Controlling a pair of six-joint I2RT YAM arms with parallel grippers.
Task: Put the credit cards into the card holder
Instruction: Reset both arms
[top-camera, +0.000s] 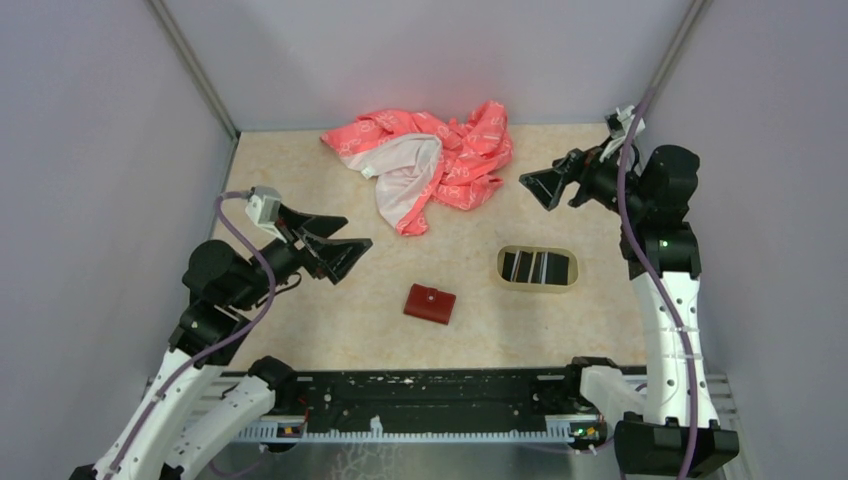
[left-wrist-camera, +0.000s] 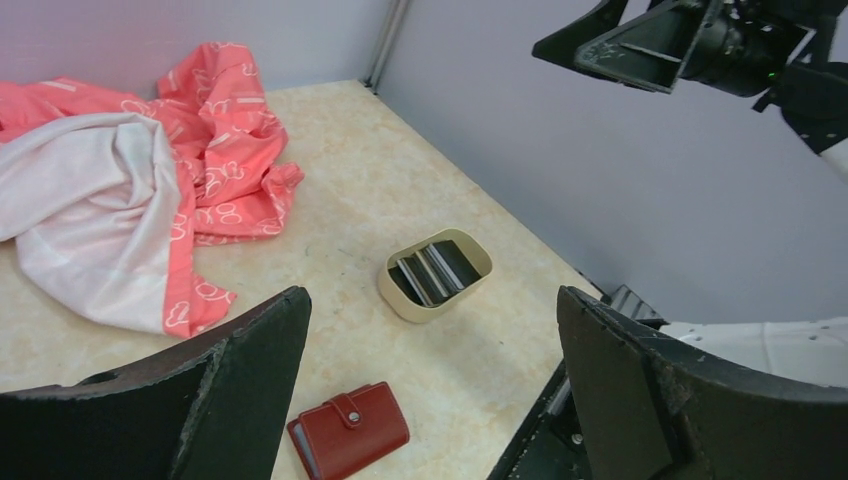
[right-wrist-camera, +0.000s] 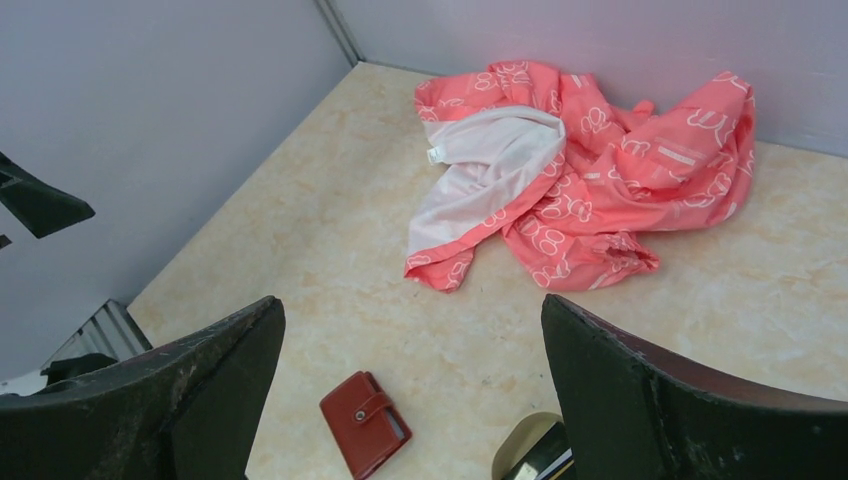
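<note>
Card holder (top-camera: 429, 304), closed, 8 o'clock from credit cards (top-camera: 536, 267). Left pincer (top-camera: 355, 232), right pincer (top-camera: 535, 192): wide, empty. Best open it first.

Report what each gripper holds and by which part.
Nothing is held: the left gripper and the right gripper both stand open and empty.

Plain lilac walls (top-camera: 420, 50); beige marbled tabletop (top-camera: 330, 325).
</note>
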